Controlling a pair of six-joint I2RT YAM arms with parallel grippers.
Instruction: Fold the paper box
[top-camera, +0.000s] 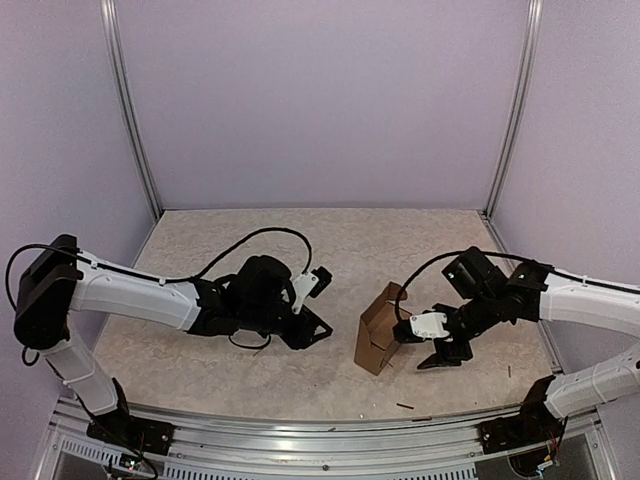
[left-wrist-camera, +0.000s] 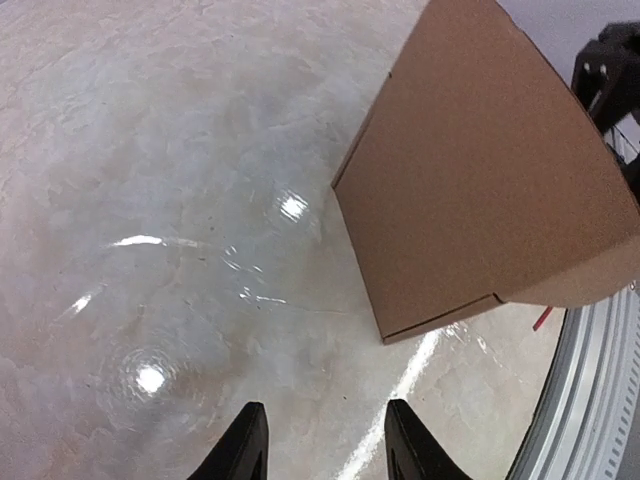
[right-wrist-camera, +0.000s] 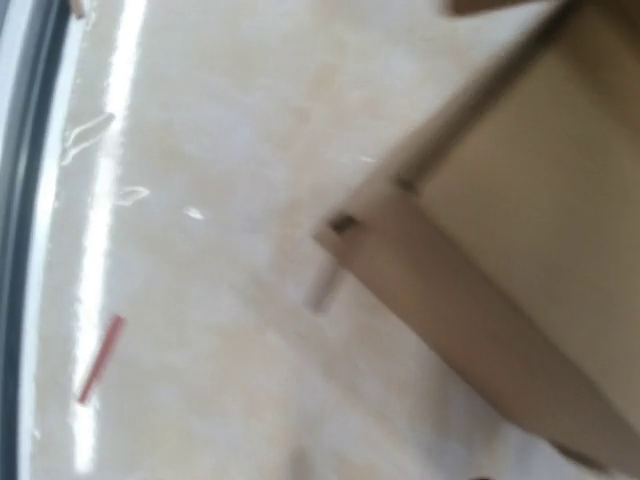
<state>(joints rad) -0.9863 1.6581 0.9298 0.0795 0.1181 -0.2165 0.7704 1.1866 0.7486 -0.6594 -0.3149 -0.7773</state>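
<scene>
Standing upright, paper box (top-camera: 378, 335), plain brown cardboard, partly folded

We see a beige, marbled table (top-camera: 250, 235) with a glossy finish that throws back bright spots of light. Pale lilac walls (top-camera: 320, 100) close it in on three sides, with a metal post (top-camera: 130, 110) in the left back corner and another (top-camera: 512, 110) in the right. A ribbed metal rail (top-camera: 320, 440) runs along the near edge. One small dark stick (top-camera: 405, 406) lies near that rail, another (top-camera: 508, 371) lies further right, and the right wrist view shows a thin red stick (right-wrist-camera: 101, 357) flat on the surface.
</scene>
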